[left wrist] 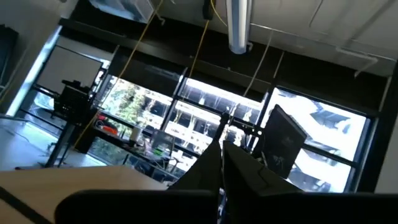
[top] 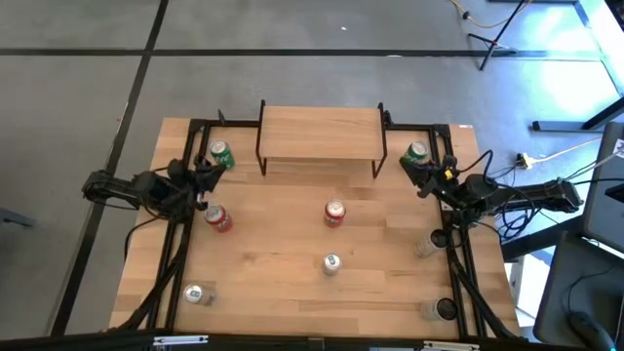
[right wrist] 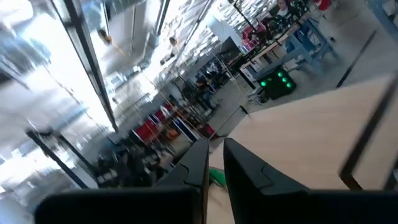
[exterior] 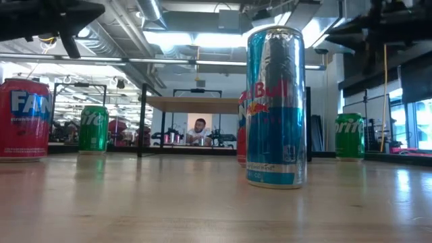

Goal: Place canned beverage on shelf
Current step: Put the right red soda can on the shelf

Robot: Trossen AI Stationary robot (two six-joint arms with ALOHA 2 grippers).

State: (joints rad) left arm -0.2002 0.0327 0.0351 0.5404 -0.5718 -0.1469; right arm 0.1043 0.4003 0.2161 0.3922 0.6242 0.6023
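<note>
Several cans stand upright on the wooden table: two green ones (top: 222, 154) (top: 417, 152) at either end of the shelf (top: 320, 135), two red ones (top: 218, 218) (top: 334, 213), a blue-silver one (top: 331, 263) (exterior: 275, 108) and a silver one (top: 198, 293). The shelf stands on its black legs at the far middle, its top bare. My left gripper (top: 209, 179) (left wrist: 222, 149) is shut, raised between the left green and red cans. My right gripper (top: 410, 168) (right wrist: 216, 148) is raised just near of the right green can, with only a slim gap between its fingers and nothing in it.
Two clear cups (top: 426, 244) (top: 439, 309) stand by the table's right edge. Black frame rails (top: 180, 253) run along both sides of the table. In the low view a person (exterior: 198, 129) sits in the room beyond the shelf.
</note>
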